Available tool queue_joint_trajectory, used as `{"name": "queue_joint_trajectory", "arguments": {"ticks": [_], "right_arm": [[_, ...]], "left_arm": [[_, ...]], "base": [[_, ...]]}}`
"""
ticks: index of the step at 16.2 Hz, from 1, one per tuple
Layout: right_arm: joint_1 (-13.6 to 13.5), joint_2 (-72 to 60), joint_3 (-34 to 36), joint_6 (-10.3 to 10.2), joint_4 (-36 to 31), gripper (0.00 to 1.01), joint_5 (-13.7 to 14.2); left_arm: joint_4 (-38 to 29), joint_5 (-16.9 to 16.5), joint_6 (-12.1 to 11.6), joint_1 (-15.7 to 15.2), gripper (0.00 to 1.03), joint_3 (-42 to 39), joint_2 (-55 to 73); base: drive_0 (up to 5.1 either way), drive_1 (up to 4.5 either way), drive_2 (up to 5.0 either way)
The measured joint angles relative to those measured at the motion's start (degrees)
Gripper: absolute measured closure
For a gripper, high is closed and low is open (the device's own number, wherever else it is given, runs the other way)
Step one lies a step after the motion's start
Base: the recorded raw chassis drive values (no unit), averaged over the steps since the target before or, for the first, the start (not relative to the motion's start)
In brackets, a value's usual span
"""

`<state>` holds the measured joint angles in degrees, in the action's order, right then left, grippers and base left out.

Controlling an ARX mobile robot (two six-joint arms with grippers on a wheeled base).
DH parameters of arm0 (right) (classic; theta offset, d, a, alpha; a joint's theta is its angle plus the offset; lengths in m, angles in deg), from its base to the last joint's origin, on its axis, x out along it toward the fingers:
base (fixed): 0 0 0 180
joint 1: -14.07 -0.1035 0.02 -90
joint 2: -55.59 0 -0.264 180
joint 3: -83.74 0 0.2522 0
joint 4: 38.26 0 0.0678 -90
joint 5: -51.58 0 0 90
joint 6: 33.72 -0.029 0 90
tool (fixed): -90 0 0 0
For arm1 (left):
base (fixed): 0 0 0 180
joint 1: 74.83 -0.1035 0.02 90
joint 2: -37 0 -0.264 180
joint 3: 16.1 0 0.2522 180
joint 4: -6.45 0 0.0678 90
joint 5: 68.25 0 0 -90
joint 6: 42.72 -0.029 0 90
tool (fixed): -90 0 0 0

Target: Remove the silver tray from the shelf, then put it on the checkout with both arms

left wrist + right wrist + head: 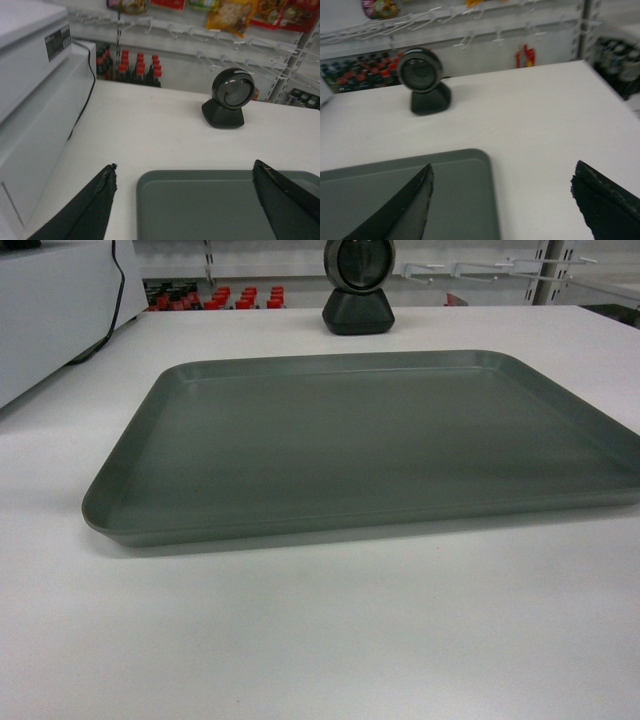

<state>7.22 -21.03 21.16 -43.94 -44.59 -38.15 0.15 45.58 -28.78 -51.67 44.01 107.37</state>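
The silver tray (370, 445) lies flat on the white checkout tabletop (330, 640), with a black dome-shaped barcode scanner (358, 285) standing just beyond its far rim. The left end effector (185, 200) is released, its black fingers (90, 210) spread wide and framing the tray's far-left corner without gripping it. The right end effector (502, 202) is likewise released, one finger over the tray's right end and the other out over bare tabletop; red-capped bottles (135, 67) line a store shelf behind.

Silver tray (360, 440): matt grey, smooth. Counter (300, 640): smooth white. Beyond left claw (185, 200), scanner (229, 97): glossy black dome.
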Motion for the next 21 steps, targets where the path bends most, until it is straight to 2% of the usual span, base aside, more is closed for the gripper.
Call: {"name": "queue_joint_trajectory", "arguments": {"ticks": [1, 2, 3, 5, 8, 9, 10, 11, 12, 13, 16, 17, 18, 21], "right_arm": [[0.04, 2.47, 5.57, 3.39, -6.12, 0.23, 3.8], [0.24, 6.32, 11.28, 6.25, -10.27, 0.34, 5.64], [0.63, 10.91, 14.95, 7.8, -10.43, 0.45, 6.03], [0.48, 20.06, 20.85, 9.01, -7.67, 0.65, 5.97], [1.31, 29.27, 28.83, 9.84, -7.93, 0.94, 5.46], [1.79, 30.77, 30.77, 9.92, -8.41, 0.99, 5.03], [2.14, 32.2, 33.0, 10.08, -8.61, 0.99, 4.39], [3.67, 33.53, 34.77, 10.05, -8.55, 0.99, 2.25], [6.4, 35.15, 36.44, 10.08, -8.57, 0.99, 0.17], [7.34, 36.46, 37.53, 10.05, -8.5, 0.99, 0.39], [6.86, 40.61, 40.59, 10.08, -7.63, 0.99, -0.28], [6.86, 41.86, 41.51, 10.08, -6.95, 0.99, -0.28], [6.86, 43.43, 42.36, 10.08, -6.25, 0.99, -0.26], [6.86, 47.47, 44.15, 10.08, -4.2, 0.99, -0.26]], "left_arm": [[-5.6, -2.82, -5.6, -1.77, 0.29, -6.27, -3.41], [-8.44, -4.02, -8.85, -3.89, 0.4, -11.32, -6.95], [-9.05, -4.68, -10.38, -5.46, 0.49, -14.34, -9.6], [-10.47, -8.74, -12.22, -7.65, 0.69, -20.83, -15.02], [-11.67, -12.09, -12.92, -12.02, 1.0, -28.63, -20.61], [-11.76, -13.27, -13.0, -12.96, 1.01, -30.71, -22.53], [-11.74, -14.19, -13.05, -13.77, 1.01, -32.17, -24.02], [-11.72, -15.21, -13.05, -14.64, 1.01, -33.81, -25.79], [-11.47, -16.04, -13.07, -15.45, 1.01, -35.06, -27.23], [-11.19, -16.59, -13.07, -16.24, 1.01, -36.44, -29.0], [-9.55, -18.47, -13.05, -17.99, 1.01, -39.12, -33.29], [-8.44, -22.47, -13.09, -21.09, 1.01, -40.09, -35.15], [-7.63, -23.02, -13.09, -23.32, 1.01, -40.87, -36.74], [-5.05, -23.82, -13.09, -22.95, 1.01, -42.51, -41.03]], "base": [[0.0, 0.0, 0.0], [0.0, 0.0, 0.0], [0.0, 0.0, 0.0], [0.0, 0.0, 0.0], [0.0, 0.0, 0.0], [0.0, 0.0, 0.0], [0.0, 0.0, 0.0], [0.0, 0.0, 0.0], [0.0, 0.0, 0.0], [0.0, 0.0, 0.0], [0.0, 0.0, 0.0], [0.0, 0.0, 0.0], [0.0, 0.0, 0.0], [0.0, 0.0, 0.0]]}}
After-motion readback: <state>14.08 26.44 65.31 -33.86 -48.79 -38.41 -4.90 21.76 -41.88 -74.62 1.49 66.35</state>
